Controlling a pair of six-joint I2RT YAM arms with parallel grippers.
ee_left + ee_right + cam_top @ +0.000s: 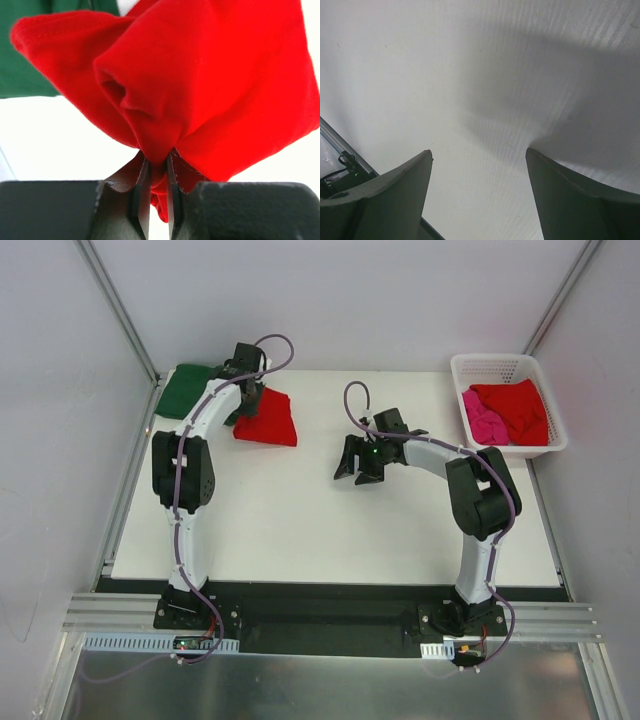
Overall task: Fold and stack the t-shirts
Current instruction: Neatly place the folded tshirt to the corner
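Left gripper [157,167] is clamping a fold of the red t-shirt [268,422] at upper left, near the green t-shirt [186,390]. Right gripper [358,464] is hovering at centre above the table [300,535], jaws apart and empty.

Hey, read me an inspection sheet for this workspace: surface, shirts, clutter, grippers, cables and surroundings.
Surface: white table, plain.
Job's things: folded red t-shirt beside green t-shirt, far left; second red t-shirt and pink t-shirt in white lattice basket, far right.
Clutter: nothing seen.
Grippers: left gripper shut on red t-shirt; right gripper open, empty, above table.
Cables: purple cables along both arms, looped at the wrists.
Surroundings: white walls, aluminium frame posts.
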